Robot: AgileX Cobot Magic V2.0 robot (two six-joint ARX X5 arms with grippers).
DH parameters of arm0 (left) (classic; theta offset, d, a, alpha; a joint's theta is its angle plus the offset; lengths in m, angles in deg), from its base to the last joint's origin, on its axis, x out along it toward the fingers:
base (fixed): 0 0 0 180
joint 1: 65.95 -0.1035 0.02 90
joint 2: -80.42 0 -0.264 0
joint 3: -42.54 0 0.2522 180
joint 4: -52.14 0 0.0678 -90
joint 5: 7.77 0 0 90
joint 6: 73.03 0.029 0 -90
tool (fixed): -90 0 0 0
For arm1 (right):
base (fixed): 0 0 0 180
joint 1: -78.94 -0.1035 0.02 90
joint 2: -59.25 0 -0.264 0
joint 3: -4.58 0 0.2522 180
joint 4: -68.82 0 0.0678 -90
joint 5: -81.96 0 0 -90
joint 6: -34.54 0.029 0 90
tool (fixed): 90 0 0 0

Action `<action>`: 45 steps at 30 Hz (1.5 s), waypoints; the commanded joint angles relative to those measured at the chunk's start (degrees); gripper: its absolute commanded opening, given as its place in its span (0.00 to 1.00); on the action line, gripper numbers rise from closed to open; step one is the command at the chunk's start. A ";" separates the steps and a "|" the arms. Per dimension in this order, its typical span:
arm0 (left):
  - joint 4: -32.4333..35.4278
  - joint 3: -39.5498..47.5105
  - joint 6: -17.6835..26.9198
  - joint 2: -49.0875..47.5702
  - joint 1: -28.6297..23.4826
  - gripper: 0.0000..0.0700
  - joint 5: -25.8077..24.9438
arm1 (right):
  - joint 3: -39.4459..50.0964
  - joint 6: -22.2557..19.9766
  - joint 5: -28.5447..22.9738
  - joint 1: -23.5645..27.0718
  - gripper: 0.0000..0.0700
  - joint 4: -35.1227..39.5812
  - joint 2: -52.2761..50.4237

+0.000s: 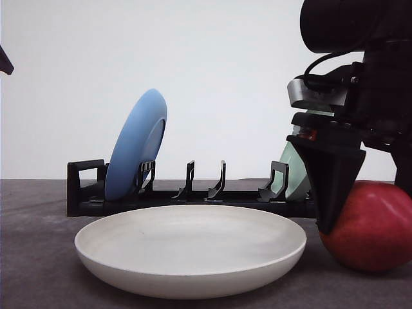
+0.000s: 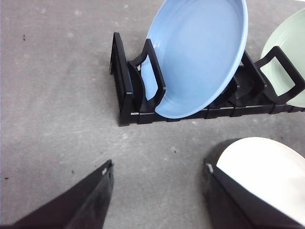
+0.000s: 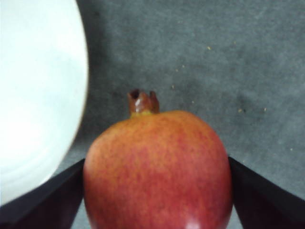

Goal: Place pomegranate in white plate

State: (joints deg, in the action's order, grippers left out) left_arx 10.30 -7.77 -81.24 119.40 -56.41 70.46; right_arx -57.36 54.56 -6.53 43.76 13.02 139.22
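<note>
The pomegranate (image 1: pixel 376 225) is red with orange speckling and sits low at the right, just beside the white plate (image 1: pixel 190 251). My right gripper (image 1: pixel 367 219) is shut on it, one black finger (image 1: pixel 328 187) pressed against its left side. In the right wrist view both fingers touch the sides of the pomegranate (image 3: pixel 157 167), its crown nub points away from the wrist, and the white plate (image 3: pixel 38 95) lies close alongside. My left gripper (image 2: pixel 157 168) hangs open over bare table, with the white plate (image 2: pixel 267 167) partly behind one finger.
A black dish rack (image 1: pixel 193 199) stands behind the white plate. It holds a blue plate (image 1: pixel 136 145) upright at its left end and a pale green plate (image 1: pixel 293 174) at its right end, behind my right arm. The table is dark grey.
</note>
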 commanded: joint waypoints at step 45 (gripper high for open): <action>0.42 -0.29 -0.26 0.31 0.11 0.50 0.00 | -9.36 -13.87 11.92 -11.25 0.64 20.80 12.82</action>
State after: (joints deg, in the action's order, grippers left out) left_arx 10.30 -7.77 -81.43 119.41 -56.41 70.46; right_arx -65.93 40.94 5.34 33.19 33.26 150.68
